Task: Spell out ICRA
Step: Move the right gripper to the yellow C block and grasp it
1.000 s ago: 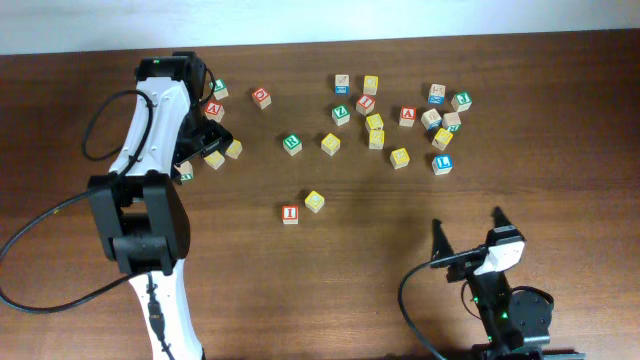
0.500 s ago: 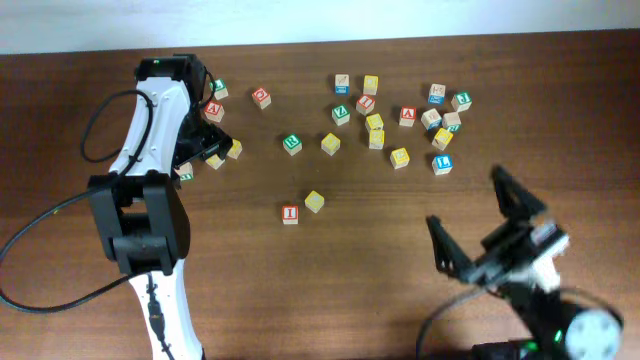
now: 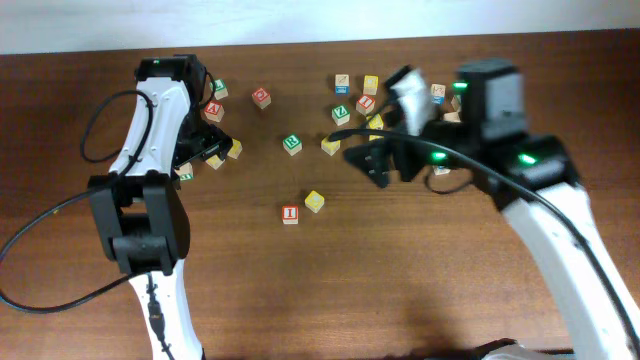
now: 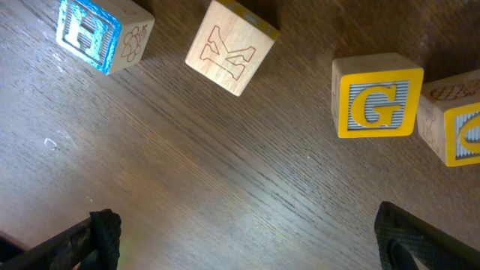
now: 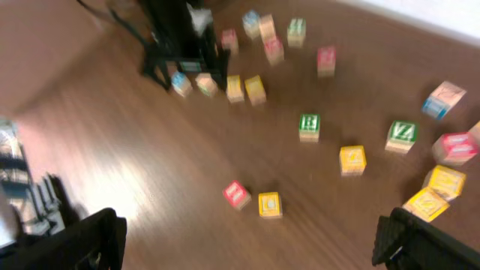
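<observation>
Done: your red-lettered wooden I block (image 3: 290,213) sits just beside a yellow wooden block (image 3: 315,201), letter unreadable.
Left: R and A, maybe C.
Fingers: left gripper (image 4: 247,225) and right gripper (image 5: 255,240) both spread, empty.

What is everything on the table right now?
I block: one, red letter, near the table's middle.
yellow block: one, yellow, just right of the I block.
G block: one, yellow, beneath the left arm's camera.
other letter blocks: many, mixed colours, scattered along the far side; some hidden by the right arm.
table: one, brown wood.
left tool: one, black, open, over blocks.
right tool: one, black, open, holding nothing.
</observation>
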### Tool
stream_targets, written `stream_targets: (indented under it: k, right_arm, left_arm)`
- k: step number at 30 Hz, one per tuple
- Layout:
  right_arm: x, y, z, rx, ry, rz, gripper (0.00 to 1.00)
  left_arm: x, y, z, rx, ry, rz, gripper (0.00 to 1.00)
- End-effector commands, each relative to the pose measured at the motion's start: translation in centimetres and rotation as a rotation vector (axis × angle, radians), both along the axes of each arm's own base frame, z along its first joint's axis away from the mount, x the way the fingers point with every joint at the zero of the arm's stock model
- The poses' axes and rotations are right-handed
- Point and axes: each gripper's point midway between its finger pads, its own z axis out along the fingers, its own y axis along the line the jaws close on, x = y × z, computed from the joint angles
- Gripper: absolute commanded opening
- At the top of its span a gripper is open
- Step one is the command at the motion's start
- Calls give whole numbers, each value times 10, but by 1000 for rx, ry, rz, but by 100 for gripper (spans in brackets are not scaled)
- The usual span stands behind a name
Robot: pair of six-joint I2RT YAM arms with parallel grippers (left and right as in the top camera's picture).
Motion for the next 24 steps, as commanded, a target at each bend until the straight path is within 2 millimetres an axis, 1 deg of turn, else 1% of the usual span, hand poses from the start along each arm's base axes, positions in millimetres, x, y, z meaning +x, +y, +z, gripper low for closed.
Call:
stream_targets:
  k: [1, 3, 5, 6, 8, 9, 10, 11, 12, 13, 14, 16, 17, 19, 21, 24]
  right_arm:
    - [16, 19, -46, -138, 54, 24, 98]
    - [18, 32, -69, -144, 116, 53, 98]
    - [11, 44, -77, -71, 220, 67, 98]
    - [13, 45, -81, -70, 226, 70, 98]
    - [19, 42, -94, -109, 237, 46, 98]
    - [28, 33, -115, -198, 241, -6, 98]
    - [32, 29, -132, -268, 251, -41, 99]
    - [34, 29, -146, -319, 255, -51, 96]
    - [35, 31, -160, -374, 255, -57, 91]
    - [34, 34, -183, -464, 255, -61, 89]
    - [34, 36, -194, -501, 254, -60, 89]
    - [33, 43, -215, -560, 251, -50, 85]
    - [34, 47, -223, -562, 260, -64, 83]
    - [37, 54, -227, -534, 272, -85, 76]
    - [33, 64, -227, -506, 278, -56, 76]
    - [24, 75, -229, -511, 274, -24, 76]
  left_arm:
    - [1, 2, 10, 5, -25, 10, 99]
    - [1, 2, 10, 5, -25, 10, 99]
    - [1, 2, 10, 5, -26, 11, 99]
    - [1, 2, 10, 5, -26, 10, 99]
    - [1, 2, 10, 5, -25, 10, 99]
    - [1, 2, 10, 5, -25, 10, 99]
    - [1, 2, 10, 5, -26, 10, 99]
    - [1, 2, 10, 5, -26, 11, 99]
    - [1, 2, 10, 5, -26, 10, 99]
    - [1, 2, 10, 5, -26, 10, 99]
    - [1, 2, 10, 5, -26, 11, 99]
    - [1, 2, 10, 5, -26, 10, 99]
    - [1, 2, 10, 5, -26, 10, 99]
    - [1, 2, 10, 5, -26, 11, 99]
    - [1, 2, 10, 5, -26, 11, 99]
    - [3, 2, 9, 5, -32, 11, 99]
